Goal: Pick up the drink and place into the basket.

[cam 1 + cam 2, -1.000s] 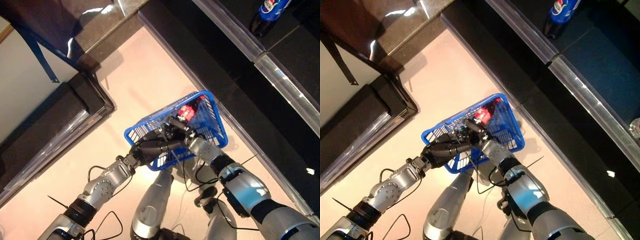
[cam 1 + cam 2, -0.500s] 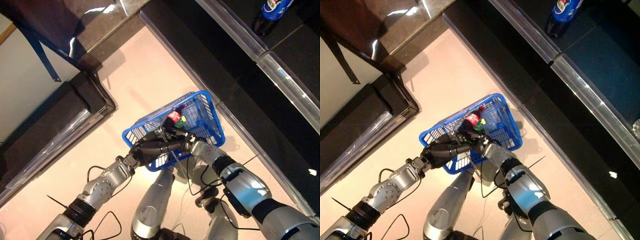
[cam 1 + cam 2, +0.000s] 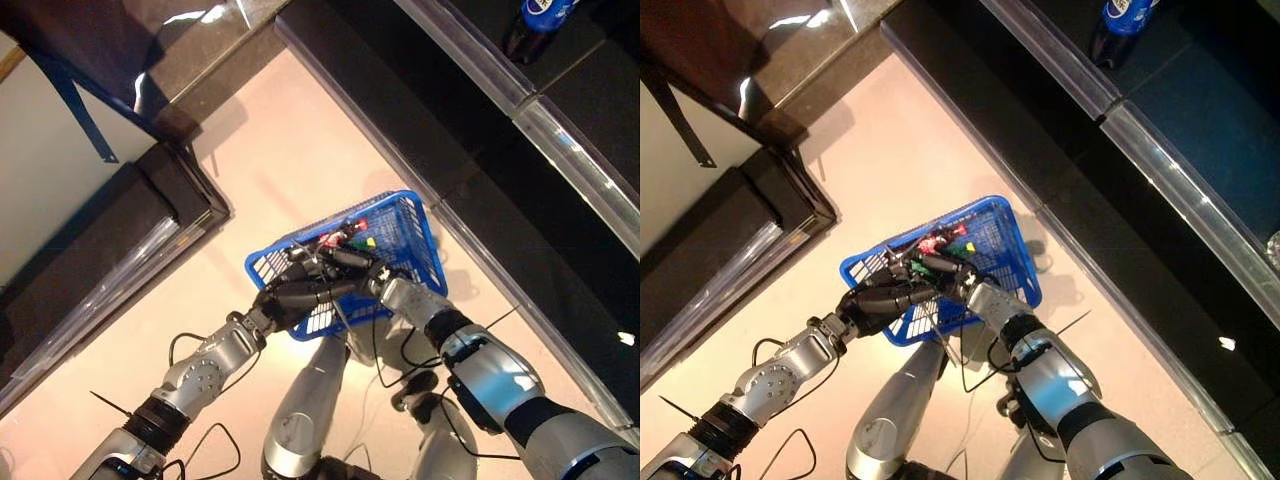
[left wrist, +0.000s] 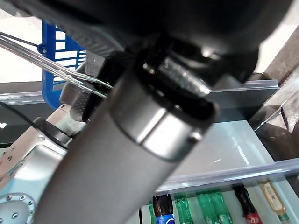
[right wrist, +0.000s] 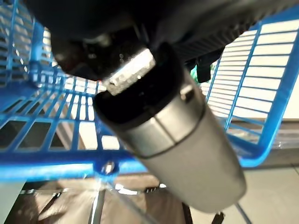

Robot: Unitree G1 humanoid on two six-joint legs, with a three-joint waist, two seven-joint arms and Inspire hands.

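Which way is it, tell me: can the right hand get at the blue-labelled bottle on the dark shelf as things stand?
Probably not. The right hand sits over the blue basket, which the left hand carries, while the blue-labelled bottle stands far off on the dark shelf.

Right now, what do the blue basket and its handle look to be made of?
The basket looks like moulded plastic: uniform glossy blue, slotted lattice walls, thick rim. Its handle looks like bare metal wire: thin, silvery, shiny. Both judged by look alone.
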